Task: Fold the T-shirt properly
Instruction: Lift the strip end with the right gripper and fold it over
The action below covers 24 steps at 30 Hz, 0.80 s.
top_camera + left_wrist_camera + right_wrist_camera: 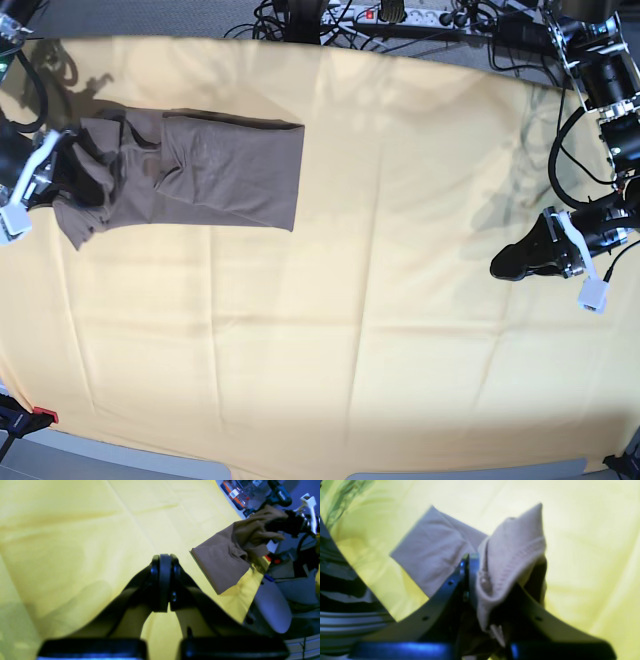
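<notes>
The taupe T-shirt (220, 170) lies folded into a long strip at the table's far left in the base view. Its left end is bunched and lifted. My right gripper (72, 172) is shut on that bunched end. In the right wrist view the ribbed hem of the T-shirt (512, 552) drapes over the right gripper (475, 563), hiding one finger. My left gripper (500, 268) hovers far off at the table's right side, shut and holding nothing. In the left wrist view the left gripper (163, 558) is pressed together above bare cloth, with the T-shirt (222, 565) away to the right.
A large pale yellow cloth (350, 330) covers the whole table. Cables and a power strip (400, 15) run along the back edge. Tools and boxes (240, 495) sit beyond the table's edge. A red clamp (45, 413) is at the front left corner.
</notes>
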Tool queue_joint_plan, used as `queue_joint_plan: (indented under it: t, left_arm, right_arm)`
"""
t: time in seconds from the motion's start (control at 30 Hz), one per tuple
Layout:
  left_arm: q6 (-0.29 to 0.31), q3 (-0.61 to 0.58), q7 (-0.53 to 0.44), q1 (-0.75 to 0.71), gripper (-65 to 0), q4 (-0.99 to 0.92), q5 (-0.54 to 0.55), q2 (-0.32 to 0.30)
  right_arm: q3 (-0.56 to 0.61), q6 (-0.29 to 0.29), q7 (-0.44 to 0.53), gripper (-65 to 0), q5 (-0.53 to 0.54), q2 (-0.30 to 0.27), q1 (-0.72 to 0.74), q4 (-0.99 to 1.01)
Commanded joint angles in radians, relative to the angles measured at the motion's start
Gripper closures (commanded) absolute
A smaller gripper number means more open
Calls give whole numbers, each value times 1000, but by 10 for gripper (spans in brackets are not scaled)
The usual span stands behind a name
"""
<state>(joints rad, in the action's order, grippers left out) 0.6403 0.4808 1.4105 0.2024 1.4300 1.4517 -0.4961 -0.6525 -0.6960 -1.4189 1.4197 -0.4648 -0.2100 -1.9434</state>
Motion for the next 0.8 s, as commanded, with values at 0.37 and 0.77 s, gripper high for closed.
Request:
queue_joint_plan:
  t: [0.37, 0.77]
  left_arm:
    - [3, 6, -14, 8, 0, 16, 32, -19]
    - [3, 6, -14, 5, 0, 16, 32, -19]
  right_arm:
    - [96, -2, 107, 0, -12, 153, 29, -160]
    - [402, -2, 252, 0, -354, 292, 84, -123]
